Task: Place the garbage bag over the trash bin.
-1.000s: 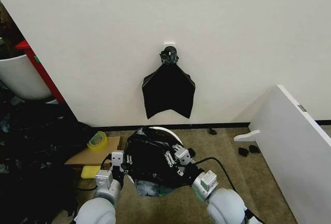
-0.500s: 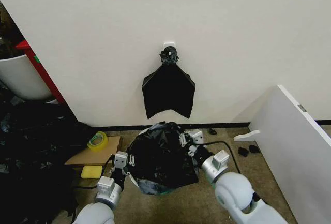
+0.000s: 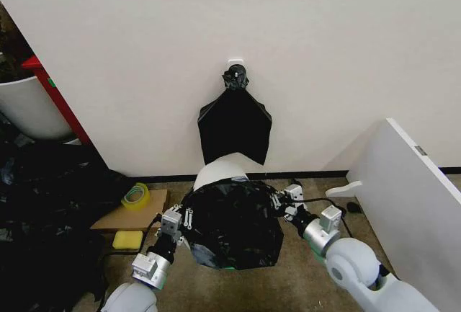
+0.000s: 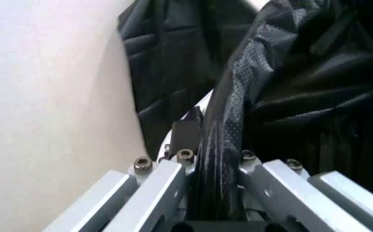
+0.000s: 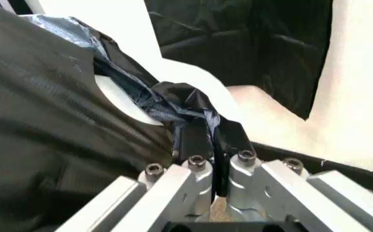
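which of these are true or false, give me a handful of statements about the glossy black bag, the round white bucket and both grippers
1. The left gripper is shut on the crinkled, glossy black plastic garbage bag. True.
2. The right gripper is open and clear of the bag. False: it pinches a fold of the bag's edge.
3. The round white plastic trash bin is fully covered. False: part of its white far side shows above the bag.
4. A flat black bundle of bags hangs on the wall behind. True.

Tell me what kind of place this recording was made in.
Probably a robot test corner in an indoor room, not a lived-in home: a bare white wall over brown carpet, a bundle of black bags hung on a wall hook, and a heap of black plastic beside cardboard with a tape roll.
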`<state>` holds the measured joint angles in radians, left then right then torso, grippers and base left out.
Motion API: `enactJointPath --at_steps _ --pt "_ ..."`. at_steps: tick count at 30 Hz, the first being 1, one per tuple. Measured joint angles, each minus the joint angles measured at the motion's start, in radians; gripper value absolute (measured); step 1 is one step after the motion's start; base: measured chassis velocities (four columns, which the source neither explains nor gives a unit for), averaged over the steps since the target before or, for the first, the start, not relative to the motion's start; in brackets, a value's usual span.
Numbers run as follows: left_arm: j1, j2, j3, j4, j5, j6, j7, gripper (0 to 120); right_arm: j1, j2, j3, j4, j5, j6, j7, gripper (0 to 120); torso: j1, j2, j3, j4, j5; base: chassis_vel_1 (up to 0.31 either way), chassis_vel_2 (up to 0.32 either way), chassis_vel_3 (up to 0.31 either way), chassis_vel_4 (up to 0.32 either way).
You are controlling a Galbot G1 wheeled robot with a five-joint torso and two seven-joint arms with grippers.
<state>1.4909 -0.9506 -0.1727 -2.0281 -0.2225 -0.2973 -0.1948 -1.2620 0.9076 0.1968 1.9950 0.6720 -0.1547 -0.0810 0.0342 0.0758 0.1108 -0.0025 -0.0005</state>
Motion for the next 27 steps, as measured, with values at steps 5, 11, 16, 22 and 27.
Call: enactJointPath --at_steps 5,11,16,22,27 --pt "-0.001 0.015 -0.001 0.009 0.022 -0.061 0.072 1 -0.01 -0.053 0.006 -0.012 0.023 0.038 -0.092 0 0.0 0.0 0.0 -0.0001 0.0 0.0 0.0 0.0 0.0" --pt "-0.008 0.016 -0.002 0.016 0.032 -0.068 0.082 1 -0.019 -0.059 0.012 -0.023 -0.017 0.08 -0.119 0 0.0 0.0 0.0 0.0001 -0.0001 0.0 0.0 0.0 0.0" --pt "-0.008 0.005 0.001 0.027 -0.007 -0.006 0.034 1 -0.056 -0.038 0.038 -0.011 -0.02 0.106 -0.107 10 0.0 0.0 0.0 0.0 -0.0001 0.0 0.0 0.0 0.0" --pt "-0.017 0.008 -0.001 0.038 -0.032 0.014 0.028 1 -0.095 -0.034 0.071 0.012 0.003 0.117 -0.108 30 0.0 0.0 0.0 -0.0001 -0.0003 0.0 0.0 0.0 0.0" --pt "-0.02 0.023 -0.004 0.05 -0.04 0.022 0.02 1 -0.113 -0.046 0.147 0.009 0.043 0.121 -0.13 50 0.0 0.0 0.0 0.0001 -0.0001 0.0 0.0 0.0 0.0"
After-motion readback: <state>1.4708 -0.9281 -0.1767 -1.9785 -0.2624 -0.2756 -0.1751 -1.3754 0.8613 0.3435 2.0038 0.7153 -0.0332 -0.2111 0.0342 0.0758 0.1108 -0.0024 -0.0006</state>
